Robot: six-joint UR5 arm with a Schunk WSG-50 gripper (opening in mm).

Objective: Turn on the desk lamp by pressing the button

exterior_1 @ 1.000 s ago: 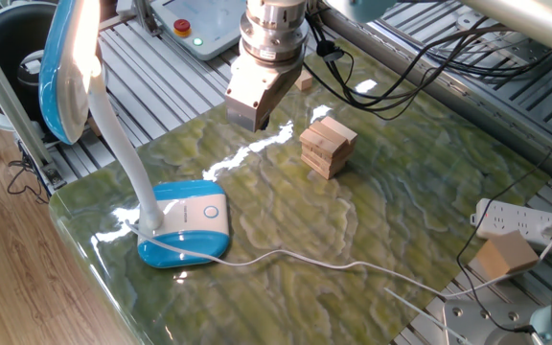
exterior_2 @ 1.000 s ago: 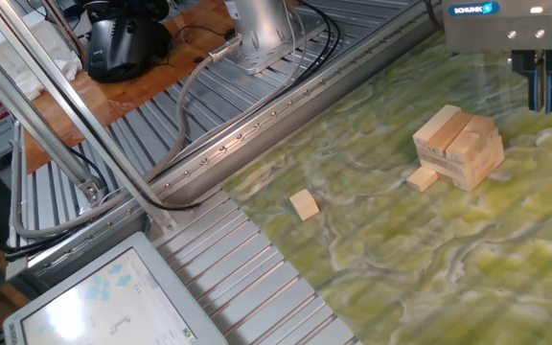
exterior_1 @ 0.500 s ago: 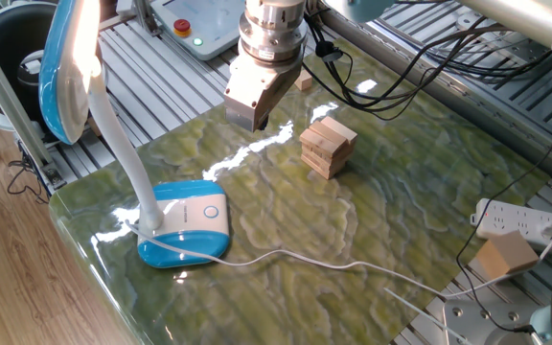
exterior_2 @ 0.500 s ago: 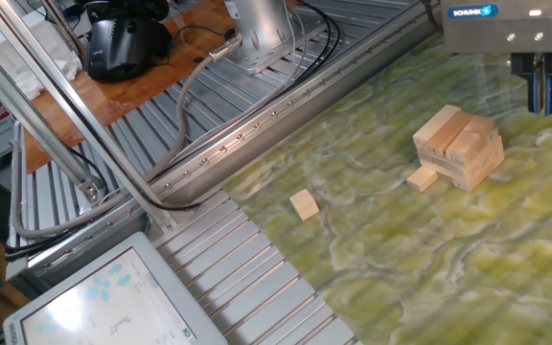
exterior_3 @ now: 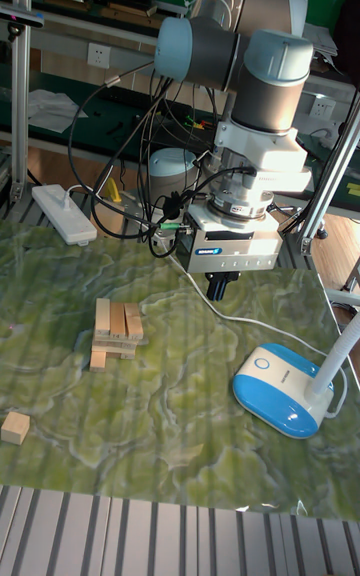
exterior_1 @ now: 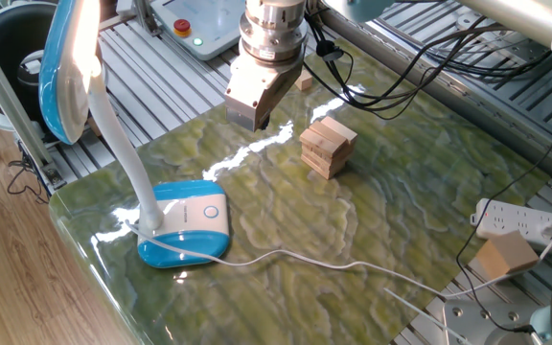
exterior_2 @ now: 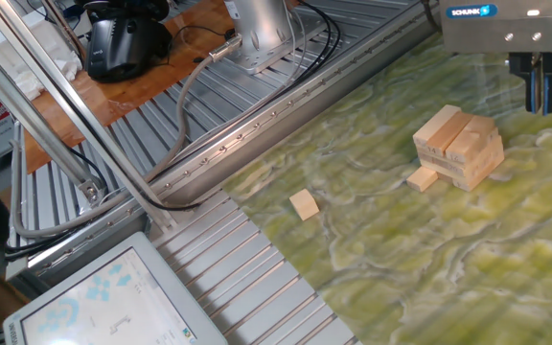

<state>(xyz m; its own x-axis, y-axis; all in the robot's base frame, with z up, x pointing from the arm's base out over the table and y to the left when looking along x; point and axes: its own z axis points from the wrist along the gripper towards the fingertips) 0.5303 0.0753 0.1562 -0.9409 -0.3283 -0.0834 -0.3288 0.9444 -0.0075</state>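
Below and left of the gripper [exterior_1: 249, 119] in one fixed view, the button [exterior_1: 211, 213] on the desk lamp [exterior_1: 186, 224] is seen well apart from the fingers, whose spread cannot be told.

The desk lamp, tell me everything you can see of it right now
The desk lamp looks like glossy blue-and-white plastic. Its rounded rectangular base sits flat near the corner of the green table, with the button on the white top panel. A curved white neck rises to a blue-rimmed oval head. A white cord trails across the table. Nothing touches the button.
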